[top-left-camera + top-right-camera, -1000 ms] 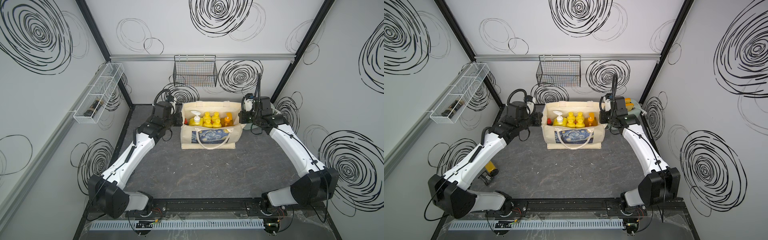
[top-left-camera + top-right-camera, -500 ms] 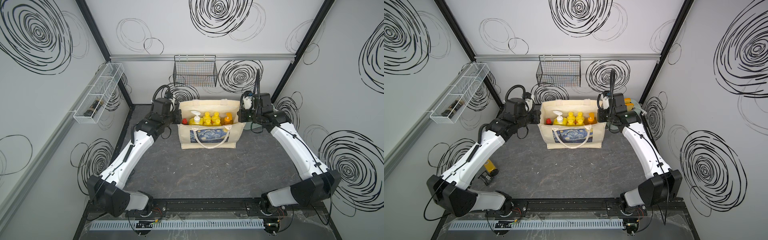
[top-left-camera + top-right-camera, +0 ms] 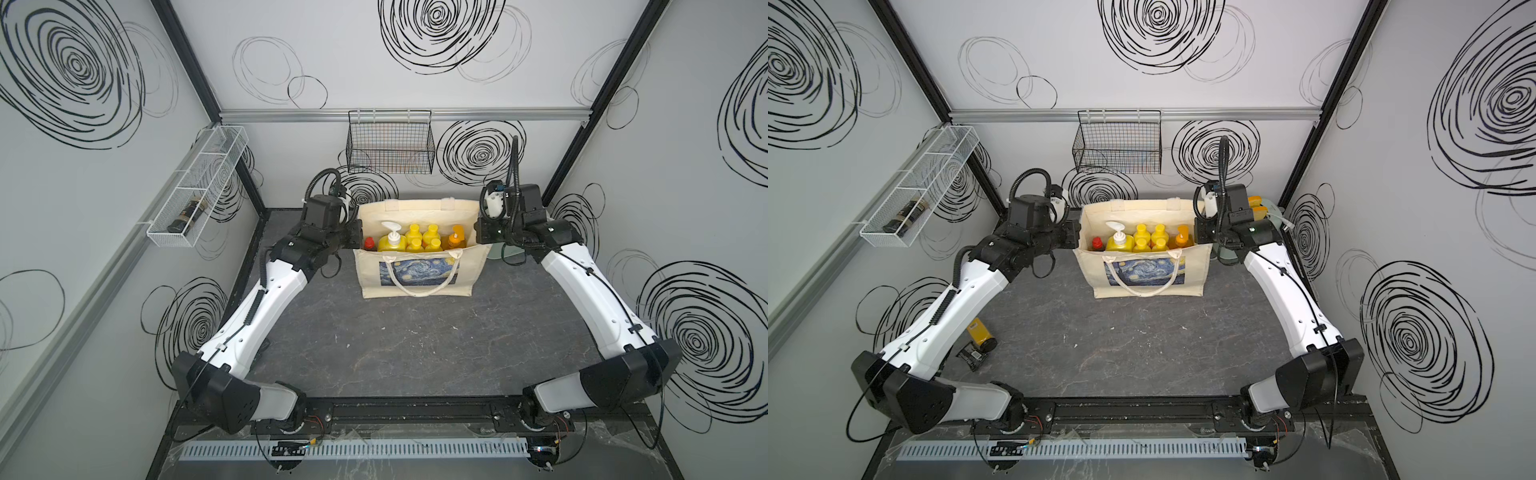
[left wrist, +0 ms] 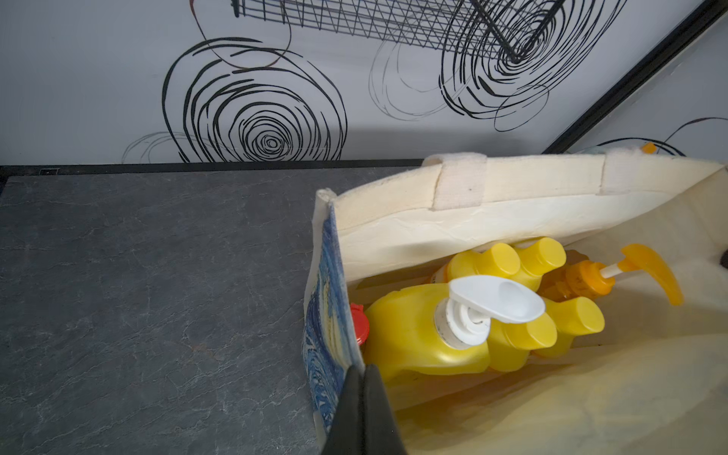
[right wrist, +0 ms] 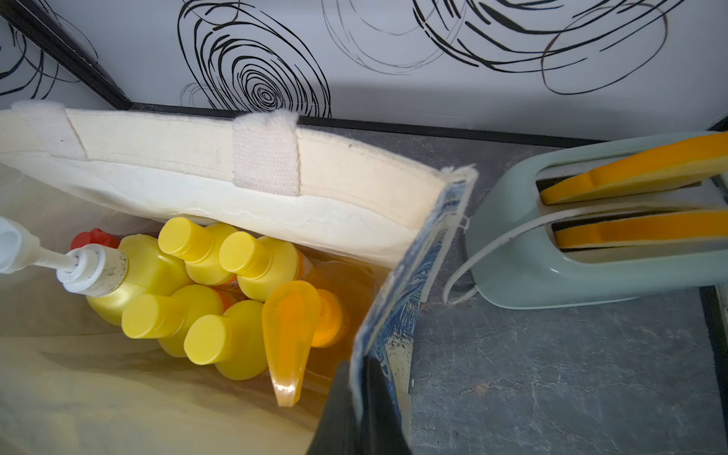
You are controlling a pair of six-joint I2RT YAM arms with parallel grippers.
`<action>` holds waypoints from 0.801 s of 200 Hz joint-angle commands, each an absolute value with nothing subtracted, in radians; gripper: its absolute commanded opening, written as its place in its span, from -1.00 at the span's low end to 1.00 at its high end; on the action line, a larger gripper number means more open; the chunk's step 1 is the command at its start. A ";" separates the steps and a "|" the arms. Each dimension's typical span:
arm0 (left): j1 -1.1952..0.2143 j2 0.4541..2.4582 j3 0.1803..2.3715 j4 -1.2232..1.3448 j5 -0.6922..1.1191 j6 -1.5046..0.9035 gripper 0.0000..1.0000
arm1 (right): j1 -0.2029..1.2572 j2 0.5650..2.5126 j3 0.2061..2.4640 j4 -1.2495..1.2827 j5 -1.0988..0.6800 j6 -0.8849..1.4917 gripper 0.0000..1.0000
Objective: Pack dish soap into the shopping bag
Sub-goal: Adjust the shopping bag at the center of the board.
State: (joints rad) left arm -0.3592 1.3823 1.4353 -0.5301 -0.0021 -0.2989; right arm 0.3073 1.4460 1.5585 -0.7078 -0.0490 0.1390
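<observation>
Enclosed cell: white walls [image 3: 353,62] printed with black swirls, dark grey stone-look worktop [image 3: 415,353].

At the middle of the worktop's back edge, upright and open-mouthed: cream shopping bag [image 3: 419,278], blue-and-yellow print facing the front edge.

Inside the bag, caps up, in a row from left end to right end:
- red bottle [image 3: 369,243]
- yellow bottle with white pump [image 3: 391,244]
- four small yellow bottles [image 3: 424,240] in a two-by-two block
- orange pump bottle [image 3: 455,241]

Left gripper [image 4: 361,372]: fingers together, clamped on the top rim of the bag's left end wall.

Right gripper [image 5: 357,374]: fingers together, clamped on the top rim of the bag's right end wall.

Near the right back corner, just beside the bag: pale green toaster [image 5: 551,275], two orange slabs [image 5: 630,169] in its slots.

On the back wall above the bag: black wire basket [image 3: 390,143].
</observation>
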 commanded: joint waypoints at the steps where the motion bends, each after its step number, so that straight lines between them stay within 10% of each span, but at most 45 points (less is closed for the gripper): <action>1: -0.364 1.347 1.466 -0.453 -0.009 -0.290 -0.82 | 0.306 1.389 1.639 -0.604 -0.039 0.138 -0.93; 95: -0.359 1.158 1.323 -0.349 -0.051 -0.305 0.88 | 0.272 1.310 1.566 -0.552 -0.093 0.114 0.34; 160: -0.350 0.920 1.070 -0.201 -0.171 -0.331 0.92 | 0.240 1.150 1.416 -0.431 -0.042 0.129 0.82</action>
